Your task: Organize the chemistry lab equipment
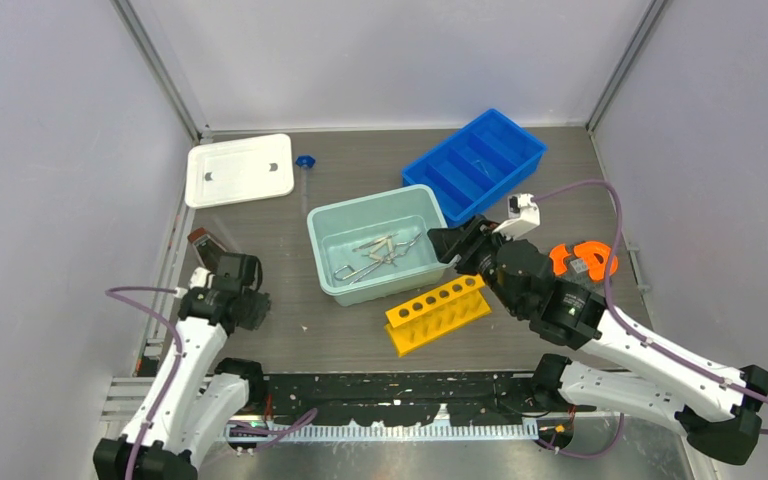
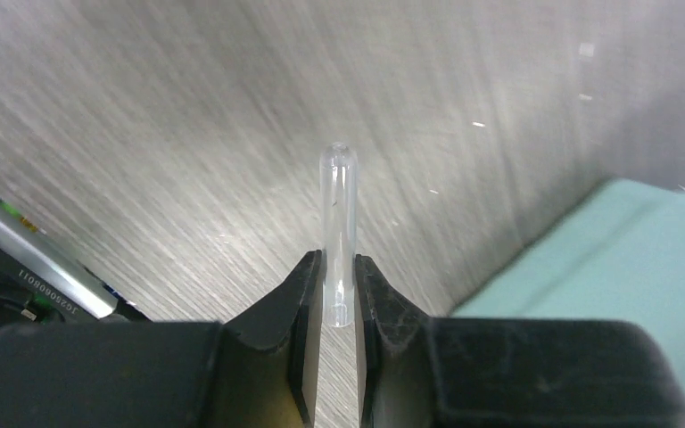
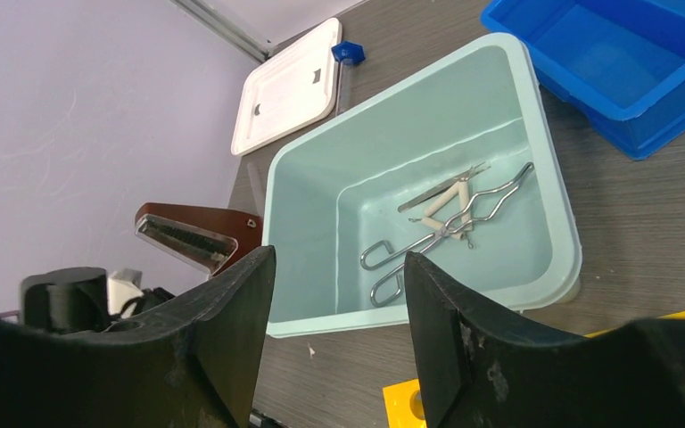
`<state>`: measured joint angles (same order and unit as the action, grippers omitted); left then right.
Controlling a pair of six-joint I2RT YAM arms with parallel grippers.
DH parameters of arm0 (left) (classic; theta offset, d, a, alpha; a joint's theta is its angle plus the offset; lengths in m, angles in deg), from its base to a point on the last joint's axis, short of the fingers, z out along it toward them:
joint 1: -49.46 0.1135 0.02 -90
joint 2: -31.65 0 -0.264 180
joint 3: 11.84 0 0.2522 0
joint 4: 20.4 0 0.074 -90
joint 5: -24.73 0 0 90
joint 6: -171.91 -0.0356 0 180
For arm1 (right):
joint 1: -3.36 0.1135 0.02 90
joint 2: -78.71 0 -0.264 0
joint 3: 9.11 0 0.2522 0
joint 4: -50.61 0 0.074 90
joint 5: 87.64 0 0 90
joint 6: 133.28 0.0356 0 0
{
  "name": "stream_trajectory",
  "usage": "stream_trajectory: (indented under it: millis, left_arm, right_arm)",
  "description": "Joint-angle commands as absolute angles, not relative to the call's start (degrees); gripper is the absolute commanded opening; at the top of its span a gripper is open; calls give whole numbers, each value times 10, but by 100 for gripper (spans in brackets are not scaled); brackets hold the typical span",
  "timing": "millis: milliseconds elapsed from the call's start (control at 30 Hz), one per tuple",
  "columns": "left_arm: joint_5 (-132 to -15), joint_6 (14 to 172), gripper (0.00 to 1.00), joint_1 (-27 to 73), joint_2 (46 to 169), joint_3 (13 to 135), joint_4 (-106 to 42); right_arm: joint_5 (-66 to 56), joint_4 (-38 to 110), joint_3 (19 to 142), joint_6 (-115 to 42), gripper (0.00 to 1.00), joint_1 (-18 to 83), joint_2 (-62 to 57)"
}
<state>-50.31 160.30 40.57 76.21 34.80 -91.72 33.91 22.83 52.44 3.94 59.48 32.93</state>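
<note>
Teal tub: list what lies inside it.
The tub holds tongs, a wire triangle and a tweezer-like strip, piled overlapping on its floor. Anything beneath that pile is covered, and the near wall hides the floor just behind it.

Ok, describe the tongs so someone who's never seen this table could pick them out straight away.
Find the pale teal tub in the middle of the table, between the white lid and the blue divided tray. On its floor lie metal tools; the tongs are the silvery wire pair with two loop handles, unlike the flat tweezers and cream-sleeved triangle.
</note>
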Motion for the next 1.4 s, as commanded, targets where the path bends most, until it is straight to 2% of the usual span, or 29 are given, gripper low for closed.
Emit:
stream_trajectory:
  millis: [0,267,400,600,833,1000,1133,1267,1367]
  left_arm:
    - [-506,1507,6,408,725,417,-941]
    - [-596,1344,6,408,686,478,-863]
    - [-720,1258,6,408,685,490,-793]
    - [-857,1204,7,408,669,491,-728]
    - [-993,1185,6,408,632,464,-643]
    - [-1040,1170,6,408,593,426,-598]
    - [-1050,1153,7,408,579,409,-600]
    - [-1059,1152,7,407,581,406,-596]
    - [-1060,1152,7,404,584,406,-595]
  right_arm:
    - [323,265,520,56,61,594,328]
    - [260,264,549,29,61,594,280]
    - [189,258,589,-7,61,594,242]
    - [101,248,650,-22,60,592,183]
    - [-68,233,740,-4,60,575,86]
    - [-142,173,814,-4,59,574,-1]
    - [-206,166,855,14,54,574,-51]
    - [-221,171,878,23,48,573,-91]
    - [-229,183,892,33,48,574,-120]
